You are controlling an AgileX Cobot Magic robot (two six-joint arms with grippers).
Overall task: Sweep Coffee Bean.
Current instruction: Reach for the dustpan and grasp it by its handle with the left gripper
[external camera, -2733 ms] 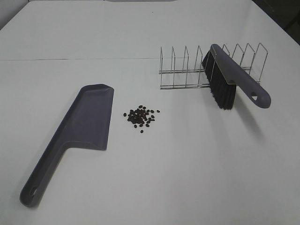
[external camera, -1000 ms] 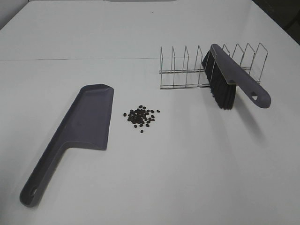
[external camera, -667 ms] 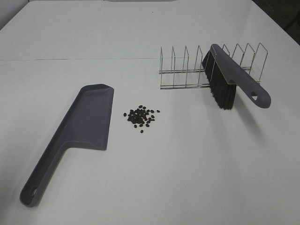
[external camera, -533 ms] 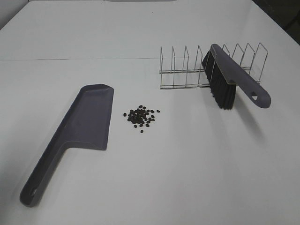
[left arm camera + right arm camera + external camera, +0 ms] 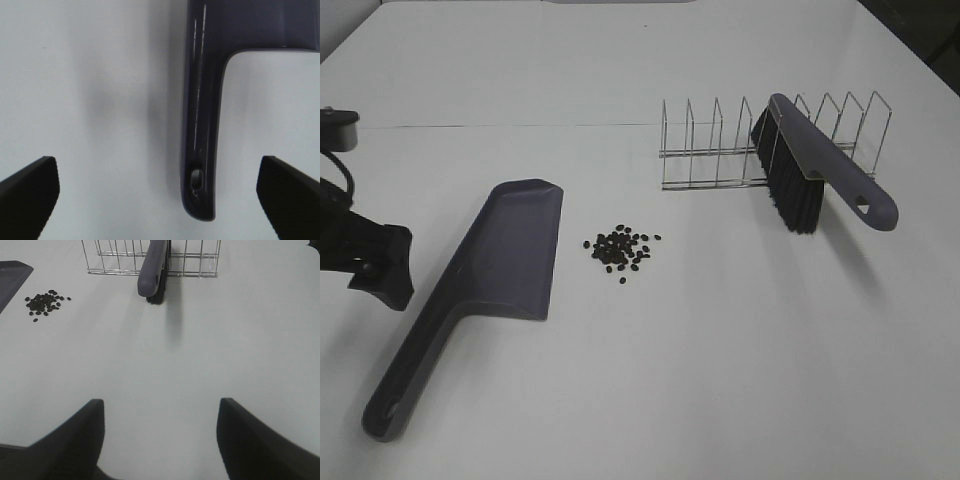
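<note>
The coffee beans (image 5: 621, 250) lie in a small loose cluster on the white table, just right of the grey-purple dustpan (image 5: 510, 252). The dustpan lies flat, its handle (image 5: 405, 375) pointing toward the near left. A purple brush with black bristles (image 5: 815, 165) leans in a wire rack (image 5: 715, 150) at the back right. My left gripper (image 5: 382, 268) hovers left of the dustpan handle; in the left wrist view it (image 5: 157, 167) is open, with the handle (image 5: 200, 130) between the fingers but off to one side. My right gripper (image 5: 161, 405) is open and empty, with the beans (image 5: 45, 301) and brush (image 5: 152, 272) far ahead.
The wire rack (image 5: 150, 260) has several upright dividers and holds only the brush. A faint seam (image 5: 520, 126) runs across the white table behind the dustpan. A dark edge shows at the far right corner (image 5: 930, 30).
My left arm has come into the exterior high view from the left edge and now hangs beside the dustpan handle. The dustpan, beans, brush and rack have not moved.
</note>
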